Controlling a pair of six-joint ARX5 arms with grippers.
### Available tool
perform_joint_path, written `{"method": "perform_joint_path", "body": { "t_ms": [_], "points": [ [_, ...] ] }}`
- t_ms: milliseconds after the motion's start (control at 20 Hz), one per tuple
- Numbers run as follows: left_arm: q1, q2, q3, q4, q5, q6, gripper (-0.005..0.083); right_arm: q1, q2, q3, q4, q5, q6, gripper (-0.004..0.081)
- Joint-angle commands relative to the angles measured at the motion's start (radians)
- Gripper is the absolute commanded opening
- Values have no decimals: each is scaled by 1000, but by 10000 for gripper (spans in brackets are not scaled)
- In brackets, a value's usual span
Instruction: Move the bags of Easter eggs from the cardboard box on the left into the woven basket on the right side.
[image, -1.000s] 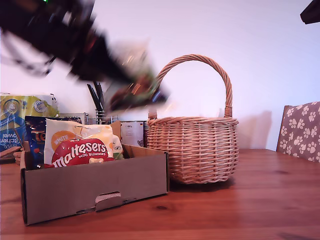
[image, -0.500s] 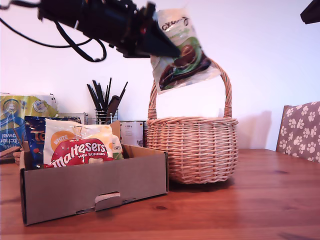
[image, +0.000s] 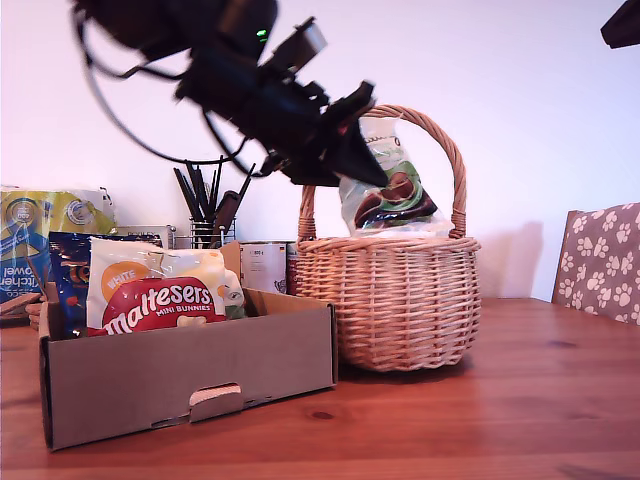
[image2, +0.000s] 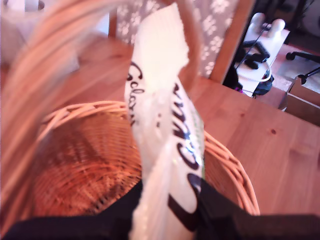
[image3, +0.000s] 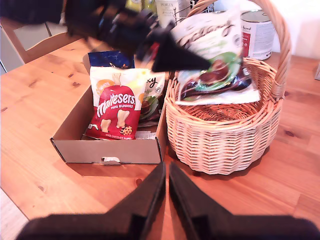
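Galaxy pouch, light, glossy, crinkly: pinched by its top seam in the first gripper above the woven basket, exterior view's centre; second gripper closed, empty.

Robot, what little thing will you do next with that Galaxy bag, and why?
Probably lower it a bit and open my first claw. The Galaxy bag hangs pinched under the handle, its bottom at the woven basket rim, so it should drop inside.
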Motion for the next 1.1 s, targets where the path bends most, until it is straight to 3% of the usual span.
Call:
{"method": "perform_joint_path", "body": {
  "t_ms": [0, 350, 400, 500, 600, 800, 1050],
  "points": [
    [-3, 58, 32, -77, 2, -19, 89, -1, 0, -19, 8, -7, -3, -13],
    [-3, 84, 67, -148, -59, -38, 101, -1, 0, -19, 8, -7, -3, -13],
    [-3, 84, 67, -148, -66, -39, 144, -1, 0, -19, 9, -7, -3, -13],
    [-4, 84, 67, -142, -100, -50, 338, -1, 0, -19, 9, -8, -3, -13],
    [-13, 84, 68, -142, -138, -48, 427, -1, 0, -19, 9, -18, -3, -13],
    [-16, 80, 79, -145, -192, -45, 420, -1, 0, -19, 15, -60, -3, -13],
    [-16, 54, 149, -300, -182, -29, 225, -1, 0, -19, 16, -60, -3, -13]
  ]
}}
